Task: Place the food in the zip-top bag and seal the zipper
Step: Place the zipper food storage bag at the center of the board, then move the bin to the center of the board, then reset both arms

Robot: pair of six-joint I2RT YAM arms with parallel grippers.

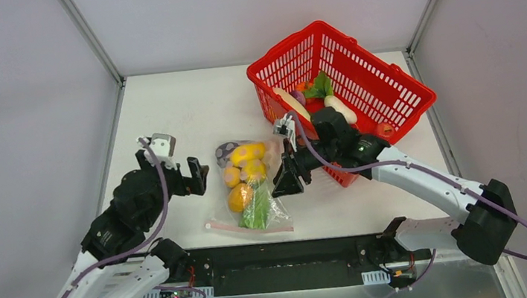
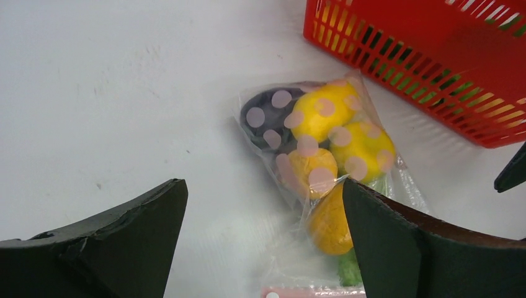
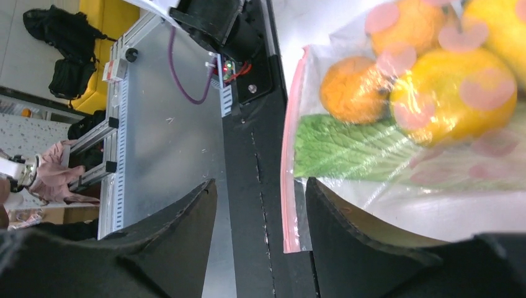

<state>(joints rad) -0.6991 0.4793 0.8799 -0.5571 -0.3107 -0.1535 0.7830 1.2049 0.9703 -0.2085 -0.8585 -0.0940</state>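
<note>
zip-top bag (image 1: 270,204): flat on the table (image 1: 167,115), mid-width, toward the near edge.
food (image 1: 246,153): inside the bag, spread from its far end down nearly to the zipper.
zipper (image 1: 248,227): along the bag's near edge, nearest the arm bases.
basket (image 1: 342,72): behind and right of the bag, apart from it.
other food (image 1: 337,107): in the basket.
left gripper (image 1: 202,177): left of the bag, apart.
right gripper (image 1: 285,186): at the bag's right side, before the basket; possibly touching the bag.

The zip-top bag (image 1: 275,209) lies between left hand (image 1: 186,165) and right hand (image 1: 284,183), zipper (image 1: 249,227) possibly shut.
</note>
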